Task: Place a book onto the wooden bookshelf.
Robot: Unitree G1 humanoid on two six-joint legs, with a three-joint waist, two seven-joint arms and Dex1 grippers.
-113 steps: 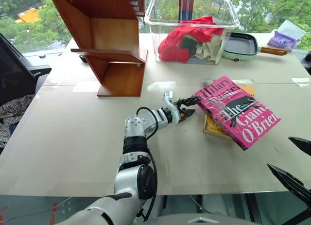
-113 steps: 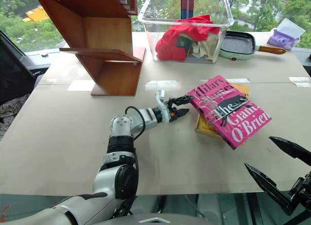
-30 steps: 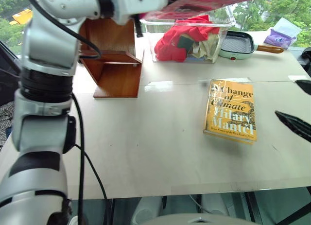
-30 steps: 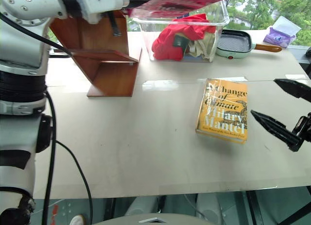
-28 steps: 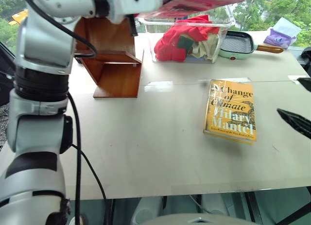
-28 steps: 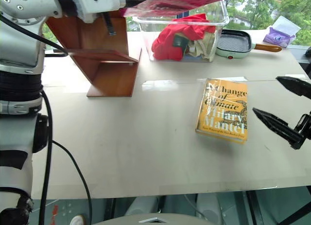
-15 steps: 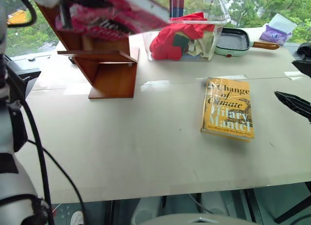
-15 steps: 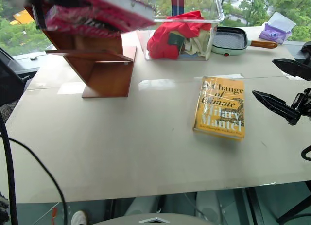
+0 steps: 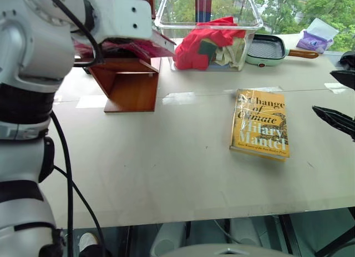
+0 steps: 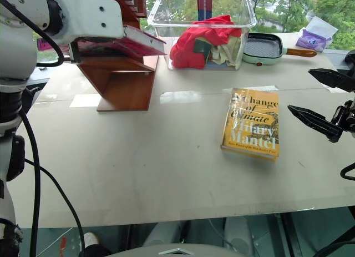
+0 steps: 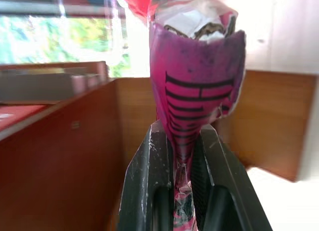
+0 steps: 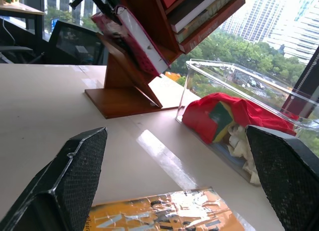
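The pink book (image 10: 125, 46) hangs tilted just over the lower board of the wooden bookshelf (image 10: 126, 85), at the table's far left. My left gripper (image 11: 182, 141) is shut on the book's edge (image 11: 199, 81), with its black fingers (image 11: 149, 181) clamping the pink cover on both sides. The right wrist view shows the book (image 12: 133, 40) leaning along the bookshelf's slanted panel (image 12: 130, 94). I cannot tell whether it rests on the board. My right gripper (image 10: 320, 97) is open over the table's right edge, with nothing in it.
A yellow "Hilary Mantel" book (image 9: 260, 124) lies flat on the table at centre right. At the back stand a clear plastic bin (image 9: 208, 29) of red and pale cloths, a small green grill pan (image 9: 272, 49) and a purple packet (image 9: 316, 38). Other books (image 12: 199, 11) sit on an upper shelf.
My left arm has carried the pink book up and to the left, from on top of the yellow book to the bookshelf's lower board, and turned its wrist. The right gripper stays open and has moved a short way.
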